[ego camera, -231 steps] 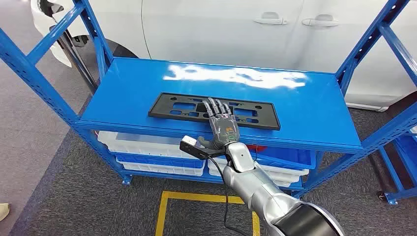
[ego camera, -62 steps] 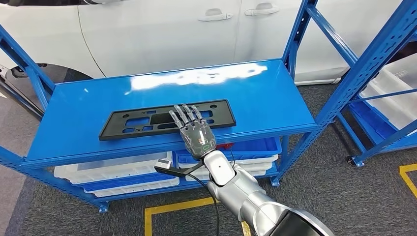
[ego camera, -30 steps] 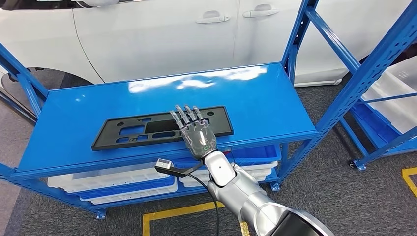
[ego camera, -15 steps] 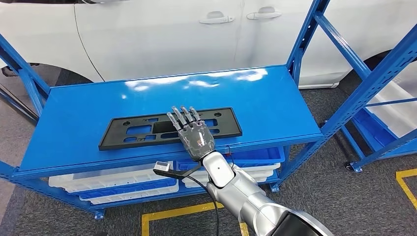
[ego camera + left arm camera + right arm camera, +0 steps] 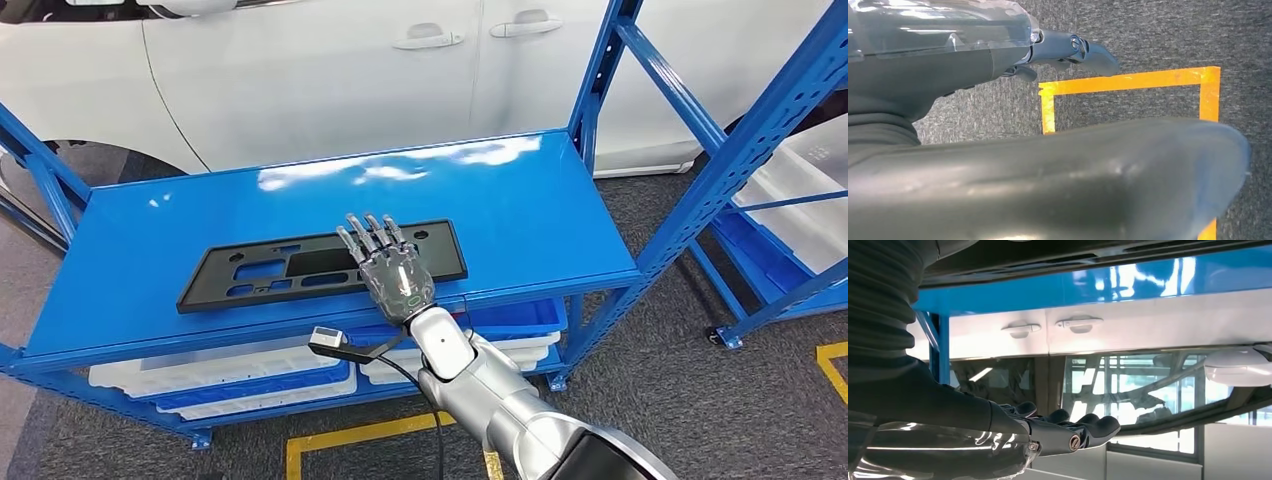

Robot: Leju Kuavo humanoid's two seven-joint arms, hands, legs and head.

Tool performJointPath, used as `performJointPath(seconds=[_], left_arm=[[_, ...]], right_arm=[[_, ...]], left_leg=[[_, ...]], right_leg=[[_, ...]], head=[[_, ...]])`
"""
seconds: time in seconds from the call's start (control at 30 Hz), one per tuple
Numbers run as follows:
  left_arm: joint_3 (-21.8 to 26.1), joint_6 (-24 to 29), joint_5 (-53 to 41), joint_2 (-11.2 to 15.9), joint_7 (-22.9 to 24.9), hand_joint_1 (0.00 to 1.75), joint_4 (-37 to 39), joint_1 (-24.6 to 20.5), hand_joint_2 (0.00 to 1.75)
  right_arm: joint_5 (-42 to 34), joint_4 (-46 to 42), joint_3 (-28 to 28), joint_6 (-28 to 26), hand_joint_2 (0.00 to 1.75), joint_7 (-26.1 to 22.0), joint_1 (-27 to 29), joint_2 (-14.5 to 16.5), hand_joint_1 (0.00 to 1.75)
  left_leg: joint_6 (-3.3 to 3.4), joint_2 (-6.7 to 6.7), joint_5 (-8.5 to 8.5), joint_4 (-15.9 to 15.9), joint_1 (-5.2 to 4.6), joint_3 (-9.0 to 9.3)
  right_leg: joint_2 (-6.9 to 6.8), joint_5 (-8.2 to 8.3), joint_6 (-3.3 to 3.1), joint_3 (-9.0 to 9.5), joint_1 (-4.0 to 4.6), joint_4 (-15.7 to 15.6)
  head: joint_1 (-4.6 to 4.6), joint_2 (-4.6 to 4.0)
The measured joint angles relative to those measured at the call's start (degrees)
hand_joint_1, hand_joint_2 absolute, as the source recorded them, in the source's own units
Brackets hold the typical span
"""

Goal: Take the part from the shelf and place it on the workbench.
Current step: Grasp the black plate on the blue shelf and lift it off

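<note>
The right hand (image 5: 392, 268) lies flat, palm down, with its fingers stretched out and slightly apart over the part (image 5: 320, 265). The fingertips (image 5: 366, 229) are well above the part's top face. Nothing is wrapped around the part, so the hand is open and holds nothing. In the right wrist view the same fingers (image 5: 1068, 432) run out straight and together, not curled. The left hand (image 5: 1068, 47) hangs down over the grey carpet (image 5: 1148, 35), near a square of yellow floor tape (image 5: 1128, 80). Whether its fingers are spread or drawn in I cannot tell.

The part is a long, flat, black plastic frame with several cut-outs. It lies flat on the upper deck of the blue shelf (image 5: 520, 200), near the front edge. Its long axis runs roughly along the shelf's length, from the robot's left to its right, and is turned a little so the right end sits further back than the left. The hand crosses it right of its middle.

By my reading, the task is at its start. The part is not yet gripped or lifted, and the carrying and placing on the tabletop are all left to do.

Behind the shelf stands a white car (image 5: 330, 70), and white and blue bins (image 5: 230, 375) sit on the lower level.
</note>
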Motion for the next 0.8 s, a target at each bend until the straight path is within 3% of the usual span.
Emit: performJointPath(seconds=[0.03,0.13,0.2,0.3,0.37,0.43,0.47,0.5,0.53,0.57,0.63,0.7,0.8], left_arm=[[0.02,-0.01,0.0,0.01,-0.03,0.0,0.0,0.03,0.0],[0.13,-0.04,0.0,0.07,-0.19,0.0,0.0,-0.03,0.0],[0.21,-0.06,0.0,0.11,-0.27,0.0,0.0,-0.08,0.0],[0.27,-0.09,0.0,0.12,-0.34,0.0,0.0,-0.03,0.0],[0.29,-0.14,0.0,0.11,-0.38,0.0,0.0,-0.06,0.0],[0.31,-0.15,0.0,0.12,-0.4,0.0,0.0,-0.07,0.0],[0.32,-0.15,0.0,0.13,-0.41,0.0,0.0,-0.03,0.0],[0.33,-0.15,0.0,0.13,-0.42,0.0,0.0,0.02,0.0],[0.34,-0.15,0.0,0.13,-0.45,0.0,0.0,0.07,0.0],[0.35,-0.15,0.0,0.13,-0.49,0.0,0.0,0.1,0.0],[0.38,-0.15,0.0,0.1,-0.58,0.0,0.0,0.08,0.0],[0.45,-0.15,0.0,0.09,-0.73,0.0,0.0,0.06,0.0],[0.83,-0.14,0.0,0.1,-0.96,0.0,0.0,0.08,0.0]], right_arm=[[0.0,-0.01,0.0,0.0,1.75,-0.04,0.03,0.01,0.0],[0.0,-0.04,0.0,0.0,1.75,-0.25,-0.02,0.1,0.0],[0.0,-0.04,0.0,0.0,1.75,-0.41,-0.08,0.15,0.0],[0.0,-0.22,0.0,0.0,1.75,-0.57,-0.16,0.19,0.0],[0.0,-0.43,0.0,0.0,1.75,-0.62,-0.32,0.2,0.0],[0.0,-0.48,0.01,0.0,1.75,-0.64,-0.31,0.16,0.0],[0.0,-0.44,0.08,0.0,1.75,-0.62,-0.22,0.14,0.0],[0.0,-0.37,0.24,0.0,1.75,-0.53,-0.15,0.11,0.0],[0.0,-0.26,0.59,0.0,1.75,-0.26,-0.17,0.1,0.0],[0.0,-0.07,1.17,0.0,1.75,0.22,-0.31,0.1,0.0],[0.0,0.71,3.02,0.0,1.75,1.47,-0.98,0.14,0.0],[0.0,1.86,5.11,0.0,1.75,2.33,-1.75,0.16,0.0],[0.0,3.44,7.31,0.0,1.75,2.73,-2.51,0.22,0.0]], left_leg=[[0.1,0.0,1.32,-1.26,0.0,0.46],[0.81,-0.01,6.8,-12.72,-0.17,5.88],[1.29,-0.06,7.41,-16.3,-0.45,7.57],[2.06,-0.09,7.4,-16.76,-0.34,7.78],[2.68,-0.02,7.48,-17.15,-0.06,8.1],[3.04,0.05,7.33,-17.15,-0.13,8.19],[3.1,0.06,7.25,-17.13,-0.15,8.24],[3.11,0.04,7.14,-17.11,-0.16,8.34],[3.05,-0.01,7.0,-17.06,-0.16,8.52],[2.95,-0.06,6.79,-17.02,-0.15,8.79],[2.54,-0.14,6.3,-16.83,-0.25,9.26],[1.96,-0.13,6.0,-16.76,-0.39,9.37],[0.98,-0.08,5.68,-16.82,-0.28,9.57]], right_leg=[[0.04,-0.07,0.0,0.12,0.05,0.01],[0.2,-0.47,0.41,0.65,0.2,0.09],[0.29,-0.6,0.95,0.6,0.35,0.14],[0.27,-0.99,1.9,0.47,0.38,0.42],[0.18,-3.15,2.47,-1.1,0.32,4.03],[0.13,-6.56,2.79,-5.01,0.1,11.77],[0.11,-7.53,2.9,-6.96,-0.01,15.2],[0.09,-7.47,2.97,-8.15,-0.09,16.94],[0.08,-6.17,2.97,-8.12,-0.16,16.22],[0.06,-3.97,2.89,-6.92,-0.21,13.19],[0.02,0.01,2.48,-3.21,-0.1,4.84],[0.07,1.02,1.97,-1.38,0.14,0.74],[0.17,0.86,1.05,-1.04,0.22,0.2]], head=[[0.0,0.0],[0.01,0.0],[0.01,0.0],[0.01,0.0],[0.01,0.0],[0.01,0.0],[0.01,0.0],[0.02,0.0],[0.02,0.0],[0.01,0.0],[0.01,0.0],[0.01,0.0],[0.0,0.0]])
